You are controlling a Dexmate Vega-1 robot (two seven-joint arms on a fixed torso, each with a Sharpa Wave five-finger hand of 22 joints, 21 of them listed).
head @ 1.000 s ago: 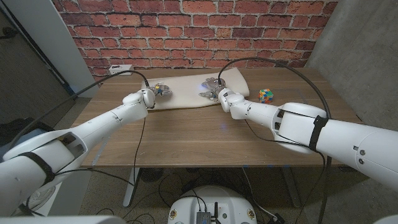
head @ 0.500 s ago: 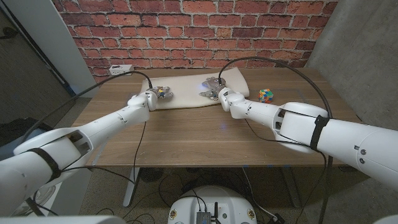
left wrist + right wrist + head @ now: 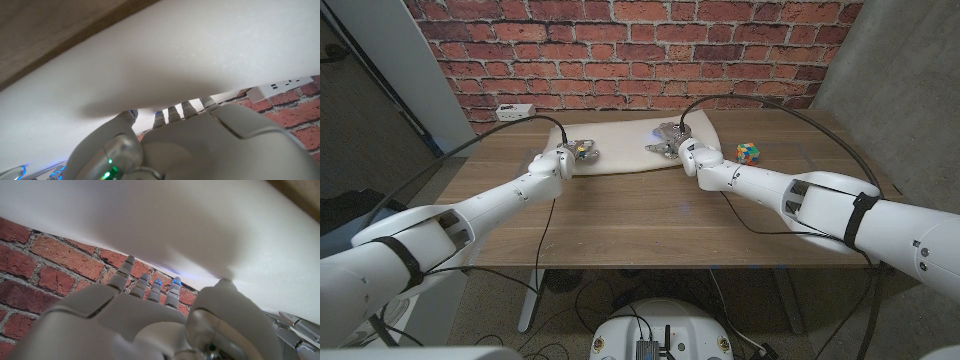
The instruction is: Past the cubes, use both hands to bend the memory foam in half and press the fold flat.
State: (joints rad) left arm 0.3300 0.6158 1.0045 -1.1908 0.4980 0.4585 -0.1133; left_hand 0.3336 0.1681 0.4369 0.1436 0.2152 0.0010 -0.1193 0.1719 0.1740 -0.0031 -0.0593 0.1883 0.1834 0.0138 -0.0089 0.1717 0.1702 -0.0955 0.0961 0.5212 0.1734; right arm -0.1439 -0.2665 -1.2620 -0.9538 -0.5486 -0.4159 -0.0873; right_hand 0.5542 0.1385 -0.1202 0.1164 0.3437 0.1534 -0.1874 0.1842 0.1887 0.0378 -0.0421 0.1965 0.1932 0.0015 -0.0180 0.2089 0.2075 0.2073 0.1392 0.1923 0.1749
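- Cream-white memory foam slab (image 3: 632,144) lies in the upper middle of the head view, at the table's far side below the brick wall, its long axis running left to right across the picture.
- Your left hand (image 3: 574,152) sits at the slab's left end and your right hand (image 3: 667,142) right of its middle. Both are over the foam's top, in from the near long edge, so the foam lies beneath both hands and neither is clearly the nearer.
- In the left wrist view the left hand's fingers (image 3: 173,114) are above the foam (image 3: 165,55), with the thumb close against its face. The right wrist view shows the same on the other side, fingers (image 3: 142,285) in plain view above the foam (image 3: 165,225). Both hands are open, with no hold on the edge.
- The right hand is moving faster than the left.
- Multicoloured puzzle cube (image 3: 748,153) stands on the wooden table (image 3: 650,215) right of the foam, clear of it, near your right forearm.
- White power strip (image 3: 514,110) lies at the upper left, by the wall.
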